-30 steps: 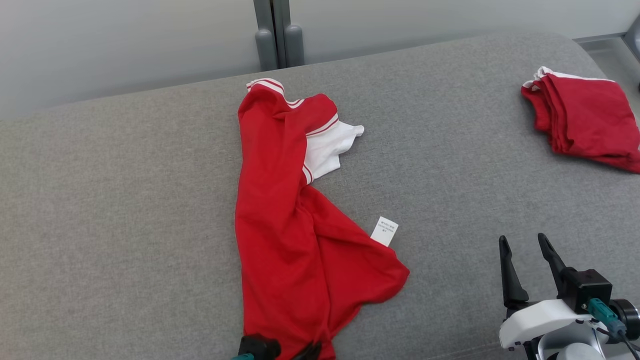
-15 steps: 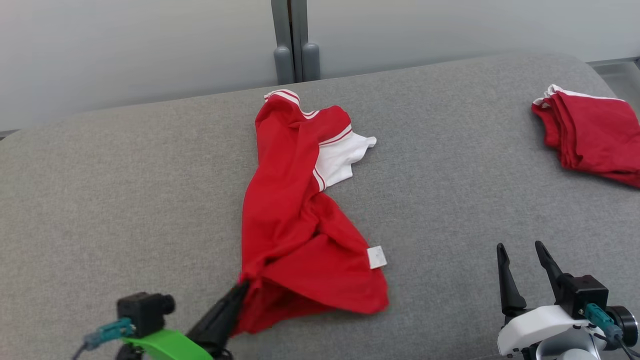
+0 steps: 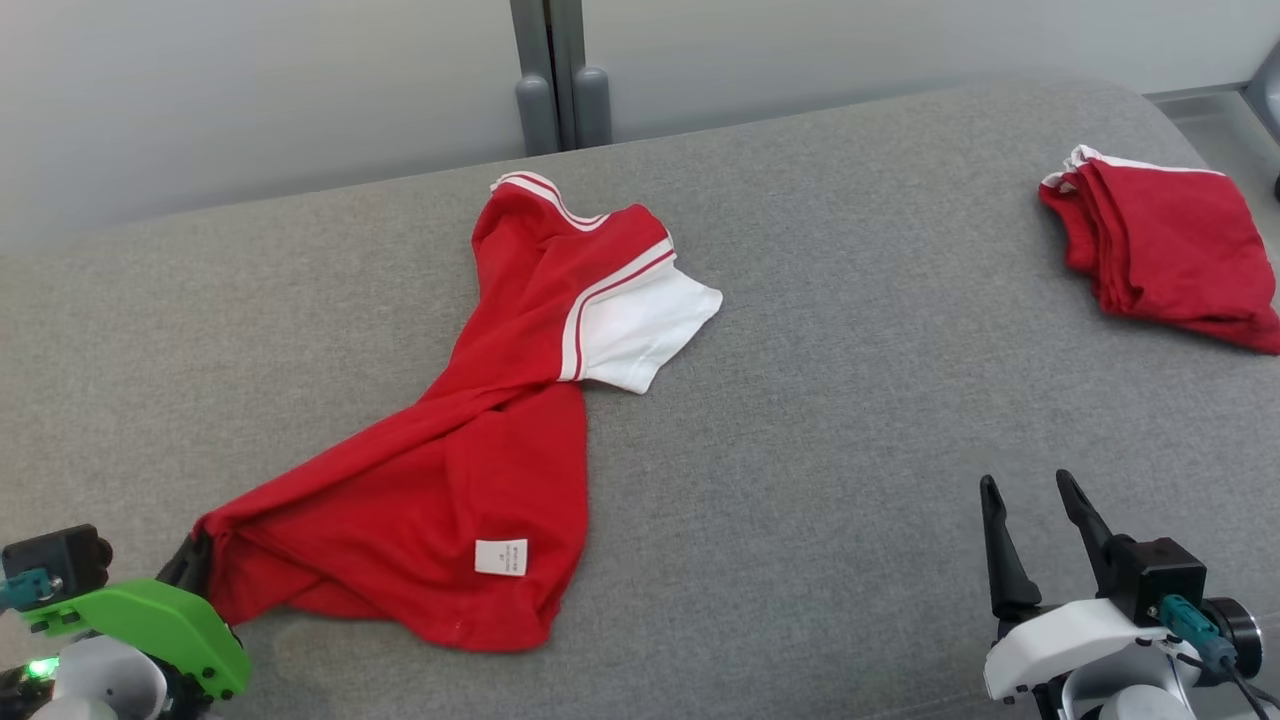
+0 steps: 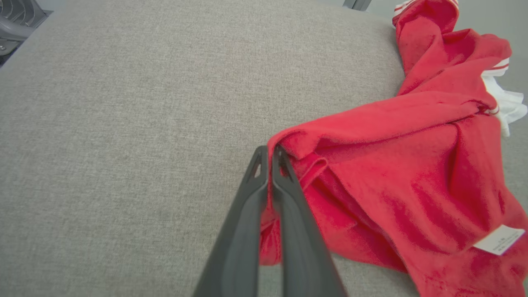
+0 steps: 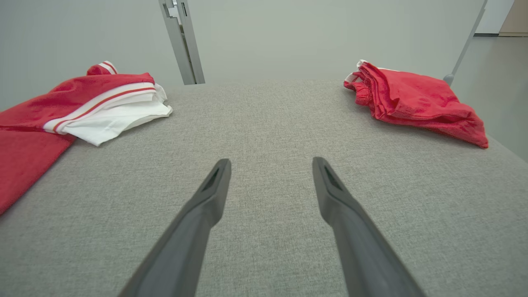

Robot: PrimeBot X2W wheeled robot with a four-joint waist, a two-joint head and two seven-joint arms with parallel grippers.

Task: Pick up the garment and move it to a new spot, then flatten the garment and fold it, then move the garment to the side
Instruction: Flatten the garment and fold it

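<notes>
Garment (image 3: 470, 470), a red shirt w/ one white sleeve (image 3: 640, 335), lies on the grey cushion (image 3: 850, 400), left of ctr in the head view; collar end is far, nr the cushion's back edge; body runs diagonally toward the robot's left, w/ the hem end bunched at near left; it is creased and twisted at the waist, not flat; a white label (image 3: 501, 557) lies face up nr the cloth's near edge.

Left gripper (image 4: 268, 153) is at lower left of the head view, low by the cushion; its fingers are pressed together on a fold of the garment's hem corner; in the left wrist view red cloth is squeezed btw the two fingers and spills to that view's right; can't tell whether that corner is off the cushion; the rest of the shirt rests on it.

Right gripper (image 3: 1025, 482) is at lower right, jaws wide apart w/ nothing btw them; it is over bare cushion, well apart from the garment, fingers pointing away from the robot.

A folded red pile (image 3: 1160, 240) w/ white trim at its far edge sits at the cushion's far right, well apart from the garment and both grippers; a grey post (image 3: 550, 70) stands behind the cushion against a pale wall (image 3: 250, 100), just beyond the collar.
</notes>
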